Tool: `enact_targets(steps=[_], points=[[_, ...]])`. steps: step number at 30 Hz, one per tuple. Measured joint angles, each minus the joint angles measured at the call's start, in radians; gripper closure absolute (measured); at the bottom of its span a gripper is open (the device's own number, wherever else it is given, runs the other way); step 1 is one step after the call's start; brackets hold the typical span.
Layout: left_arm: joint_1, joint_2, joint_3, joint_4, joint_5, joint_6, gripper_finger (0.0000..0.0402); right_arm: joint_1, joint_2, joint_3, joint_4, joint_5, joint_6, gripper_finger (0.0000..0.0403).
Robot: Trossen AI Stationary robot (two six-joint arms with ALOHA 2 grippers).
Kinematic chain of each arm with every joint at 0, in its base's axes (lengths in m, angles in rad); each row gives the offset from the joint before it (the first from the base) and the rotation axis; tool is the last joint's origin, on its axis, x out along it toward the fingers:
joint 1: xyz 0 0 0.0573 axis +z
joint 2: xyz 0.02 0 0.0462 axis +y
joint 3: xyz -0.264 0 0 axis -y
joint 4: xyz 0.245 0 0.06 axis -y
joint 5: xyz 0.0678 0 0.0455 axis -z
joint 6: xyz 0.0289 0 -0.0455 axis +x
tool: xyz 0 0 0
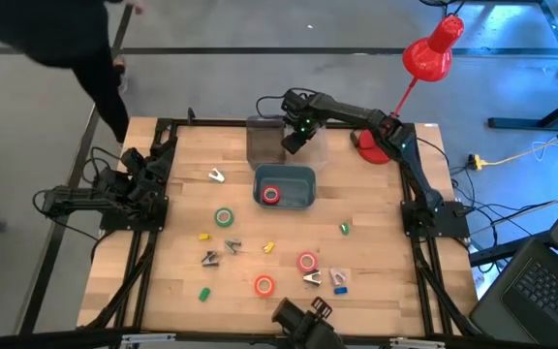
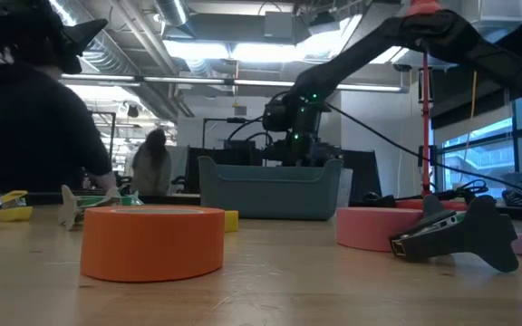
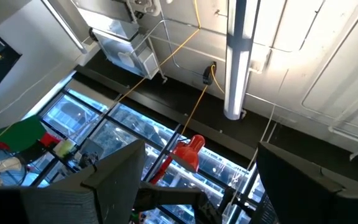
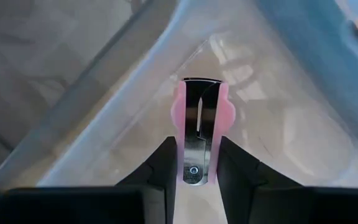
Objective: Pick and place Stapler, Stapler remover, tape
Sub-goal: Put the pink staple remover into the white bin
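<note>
Nearest the table's front edge lie an orange tape roll [image 1: 264, 285] and a pink-red one [image 1: 306, 261], with a staple remover [image 1: 312, 279] just beside them; in the low view the orange roll [image 2: 152, 240] looms large. Farther in sit a green tape roll [image 1: 224, 217], another remover [image 1: 209, 258] and a few tiny coloured blocks. Beyond these stands the blue bin [image 1: 303, 174], already holding one red tape roll [image 1: 270, 195]. Behind it is a clear container [image 1: 260, 145], and over that container hangs the right gripper [image 1: 294, 139]. Its wrist view shows the fingers [image 4: 160, 168] pinching a pink stapler remover [image 4: 202, 134] by its pink sides, above the container's clear wall [image 4: 104, 93]. The left gripper [image 1: 134, 174] waits folded at the table's left edge; its wrist camera points up at the ceiling, with the fingers [image 3: 114, 180] spread wide on nothing.

The grip on the remover looks narrow, taken near one end, so it could pivot or slip when the fingers part. Released from this height, it might bounce against the sloping clear wall and land tilted, or outside if the gripper sits too close to the rim. How near the rim it is cannot be told.
</note>
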Motion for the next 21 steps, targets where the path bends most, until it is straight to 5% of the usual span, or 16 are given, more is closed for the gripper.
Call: enact_targets(steps=[10, 17, 21], points=[[0.0, 0.0, 0.0, 0.0, 0.0, 0.0, 0.0105, -0.002, 0.003, 0.0, -0.014, 0.013, 0.001, 0.0318], [0.0, 0.0, 0.0, 0.0, 0.0, 0.0, 0.0105, -0.002, 0.005, 0.039, -0.065, 0.006, 0.052, 0.0158], [0.0, 0.0, 0.0, 0.0, 0.0, -0.001, 0.0105, 0.001, 0.005, 0.142, -0.142, 0.032, 0.068, 0.0109]])
